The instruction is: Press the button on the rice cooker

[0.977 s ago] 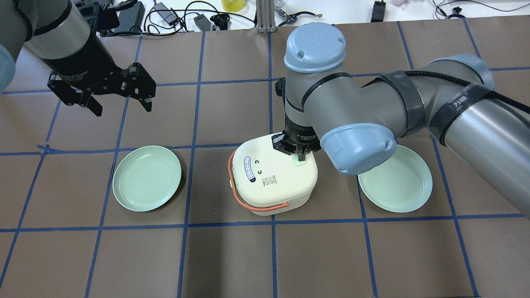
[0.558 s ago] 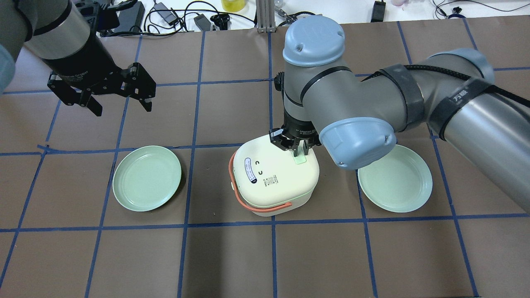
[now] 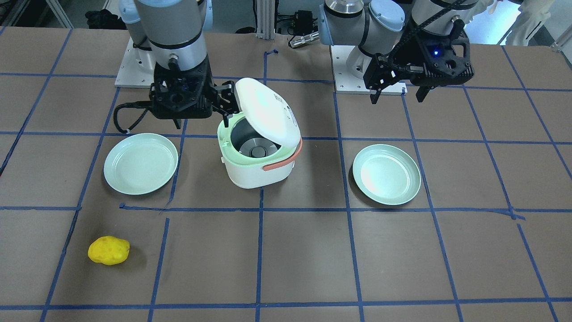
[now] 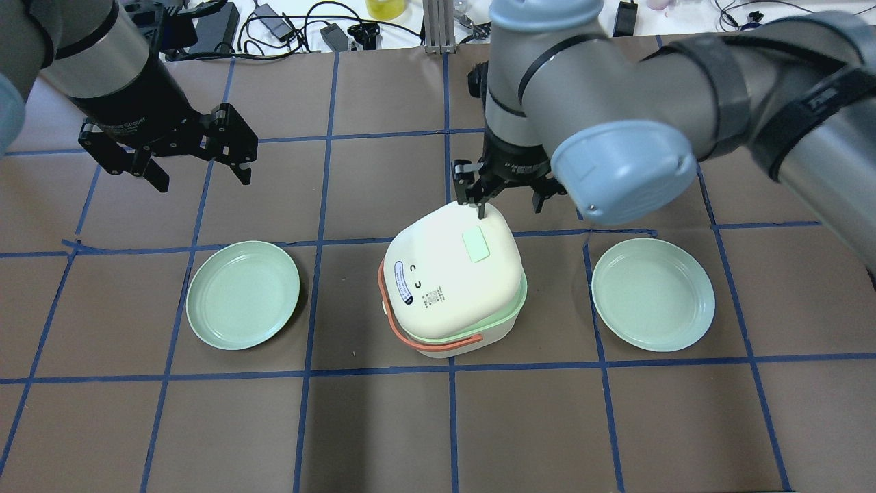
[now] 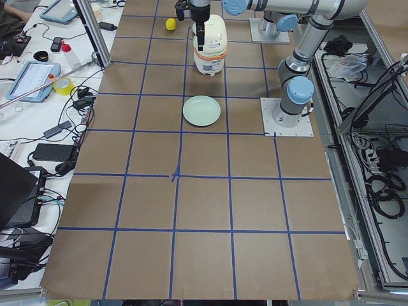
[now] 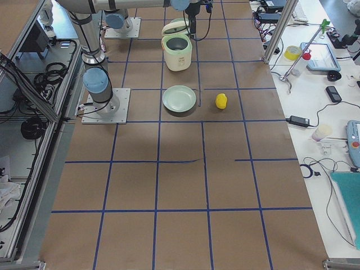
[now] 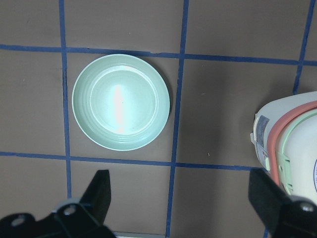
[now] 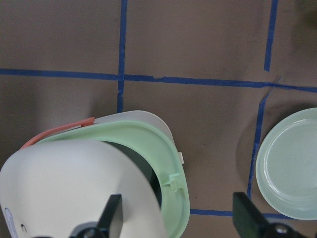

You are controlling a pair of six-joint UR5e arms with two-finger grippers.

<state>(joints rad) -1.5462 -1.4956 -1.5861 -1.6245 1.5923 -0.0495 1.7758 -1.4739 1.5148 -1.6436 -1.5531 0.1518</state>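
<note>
Brown-paper table [image 4: 383,424], blue tape grid: 1 rice cooker [image 4: 496,331], its lid [image 4: 424,263] hinged up off the pot, the button [image 4: 475,244] on the lid's top toward the far edge. Just beyond the button is the right gripper [image 4: 508,204], jaws apart, holding nothing, and much the nearer arm. The left gripper [image 4: 204,179], spread wide and empty, hangs well off to the left.

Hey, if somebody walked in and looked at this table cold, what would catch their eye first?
The white rice cooker at the table's centre, its lid tilted up so the metal inner pot shows, with the right gripper hovering open right by the lid. Next, the left plate and right plate, both pale green, flank it, and a lone yellow lump lies toward the operators' side.
</note>
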